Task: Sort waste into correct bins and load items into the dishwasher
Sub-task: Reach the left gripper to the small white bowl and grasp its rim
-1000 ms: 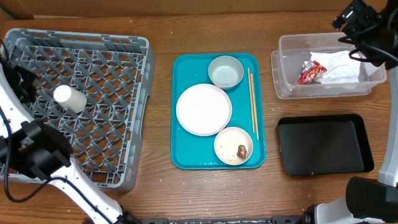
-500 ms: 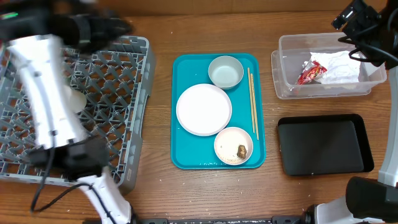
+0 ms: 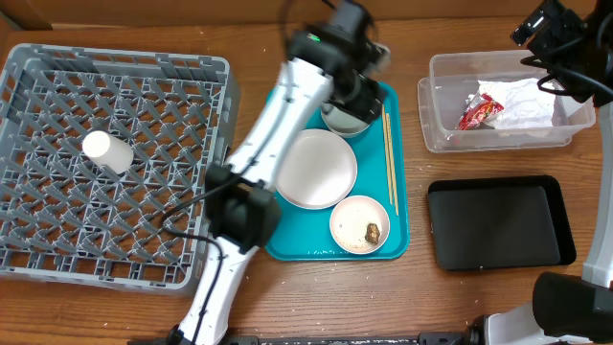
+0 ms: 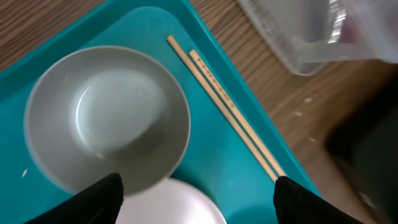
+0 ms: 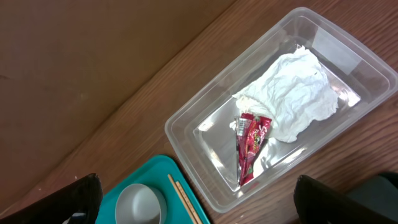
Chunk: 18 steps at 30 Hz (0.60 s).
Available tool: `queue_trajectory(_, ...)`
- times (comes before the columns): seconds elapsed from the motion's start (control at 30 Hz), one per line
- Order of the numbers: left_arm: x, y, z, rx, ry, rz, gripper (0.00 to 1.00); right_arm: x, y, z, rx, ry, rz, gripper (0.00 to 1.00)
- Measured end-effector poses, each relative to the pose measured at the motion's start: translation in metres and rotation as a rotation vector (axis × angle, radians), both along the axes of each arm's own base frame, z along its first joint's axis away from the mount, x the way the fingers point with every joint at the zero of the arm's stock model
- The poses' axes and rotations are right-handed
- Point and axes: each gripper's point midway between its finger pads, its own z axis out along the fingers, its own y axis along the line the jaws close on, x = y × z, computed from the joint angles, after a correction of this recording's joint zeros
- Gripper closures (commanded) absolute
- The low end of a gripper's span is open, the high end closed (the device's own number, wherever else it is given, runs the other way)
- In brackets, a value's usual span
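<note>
My left gripper point(image 4: 200, 208) hangs open over the far small bowl point(image 4: 106, 118) on the teal tray point(image 3: 287, 244), nothing between its fingers point(image 4: 99, 199). The chopsticks point(image 3: 389, 158) lie along the tray's right side. The large plate point(image 3: 314, 169) sits mid-tray. A near bowl point(image 3: 360, 224) holds a brown lump point(image 3: 372, 232). The cup point(image 3: 107, 150) lies on its side in the grey dish rack point(image 3: 182, 259). The clear tub point(image 5: 205, 162) holds the red wrapper point(image 5: 250, 146) and crumpled napkin point(image 5: 292, 99). My right gripper point(image 5: 199, 208) stands open high above the tub's left end.
The black tray point(image 3: 498, 222) lies at the right front, below the tub. My left arm point(image 3: 278, 125) stretches diagonally from the table's front edge across the rack's right corner to the teal tray. Bare wood shows between rack, tray and bins.
My left arm has swung from the rack's left side across to the teal tray, and its jaws have opened. The cup stays in the rack. The right arm has not moved.
</note>
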Motion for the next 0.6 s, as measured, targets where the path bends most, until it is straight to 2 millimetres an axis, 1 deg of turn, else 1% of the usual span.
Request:
queue_trajectory(0.03,0.001,-0.007,-0.012,0.037,-0.018,-0.008,0.25,0.0,0.0,0.0,0.0,0.0,0.0,0.0)
queue_trajectory(0.13,-0.001,-0.018,-0.037,0.123,-0.048,-0.026,0.31,0.0,0.0,0.0,0.0,0.0,0.0,0.0)
queue_trajectory(0.23,0.0,-0.023,-0.056,0.188,-0.072,-0.038,0.48,0.0,0.0,0.0,0.0,0.0,0.0,0.0)
queue_trajectory(0.3,0.002,-0.023,-0.067,0.215,-0.081,-0.044,0.56,0.0,0.0,0.0,0.0,0.0,0.0,0.0)
queue_trajectory(0.37,0.004,-0.02,-0.077,0.24,-0.081,-0.041,0.59,0.0,0.0,0.0,0.0,0.0,0.0,0.0)
queue_trajectory(0.43,0.006,-0.016,-0.084,0.261,-0.078,-0.035,0.66,0.0,0.0,0.0,0.0,0.001,0.0,0.0)
queue_trajectory(0.5,0.009,-0.013,-0.089,0.272,-0.078,-0.031,0.76,0.0,0.0,0.0,0.0,0.0,0.0,0.0)
queue_trajectory(0.6,0.015,-0.008,-0.091,0.275,-0.083,-0.014,0.8,0.0,0.0,0.0,0.0,0.0,0.001,0.0)
